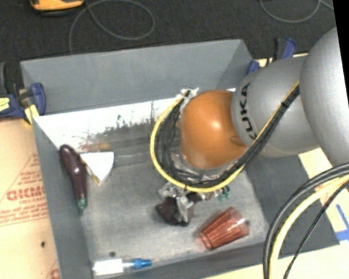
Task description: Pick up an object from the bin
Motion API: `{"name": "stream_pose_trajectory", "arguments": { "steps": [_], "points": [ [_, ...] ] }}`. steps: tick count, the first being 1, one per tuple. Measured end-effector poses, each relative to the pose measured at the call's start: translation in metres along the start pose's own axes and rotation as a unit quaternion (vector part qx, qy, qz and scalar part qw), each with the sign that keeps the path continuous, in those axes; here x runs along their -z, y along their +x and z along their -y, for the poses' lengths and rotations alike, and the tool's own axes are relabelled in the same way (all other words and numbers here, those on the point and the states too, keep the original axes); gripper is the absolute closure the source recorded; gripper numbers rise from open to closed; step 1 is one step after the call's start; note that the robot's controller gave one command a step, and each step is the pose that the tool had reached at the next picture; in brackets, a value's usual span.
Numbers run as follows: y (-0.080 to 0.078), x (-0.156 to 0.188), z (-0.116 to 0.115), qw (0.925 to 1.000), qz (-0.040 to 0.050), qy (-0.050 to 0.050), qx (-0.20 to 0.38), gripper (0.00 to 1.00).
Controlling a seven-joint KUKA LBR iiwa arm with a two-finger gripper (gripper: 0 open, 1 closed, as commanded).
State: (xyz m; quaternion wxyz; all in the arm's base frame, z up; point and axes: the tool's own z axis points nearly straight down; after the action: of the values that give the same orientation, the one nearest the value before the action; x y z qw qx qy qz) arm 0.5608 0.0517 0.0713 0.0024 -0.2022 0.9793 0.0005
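End effector [179, 202] sits directly over the dark lump [168, 213] mid-bin, touching or nearly so; whether it's wide or narrow, you cannot tell.

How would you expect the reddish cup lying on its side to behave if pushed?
Lying on its side, the reddish cup would probably roll, in a curve since it tapers. It looks translucent, so likely light plastic.

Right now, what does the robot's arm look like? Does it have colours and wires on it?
The arm is thick, round and silvery grey, with black KUKA letters on its side. A shiny orange cover, shaped like a ball, sits at its wrist. Yellow and black cables loop around that cover and run along the arm. Below it is a small metal gripper.
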Motion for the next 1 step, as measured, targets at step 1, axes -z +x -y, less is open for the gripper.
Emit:
{"name": "stream_pose_trajectory", "arguments": {
  "steps": [1],
  "points": [
    [0.0000,0.0000,0.0000,1.0000,0.0000,0.000,-0.001,1.00]
  ]
}}
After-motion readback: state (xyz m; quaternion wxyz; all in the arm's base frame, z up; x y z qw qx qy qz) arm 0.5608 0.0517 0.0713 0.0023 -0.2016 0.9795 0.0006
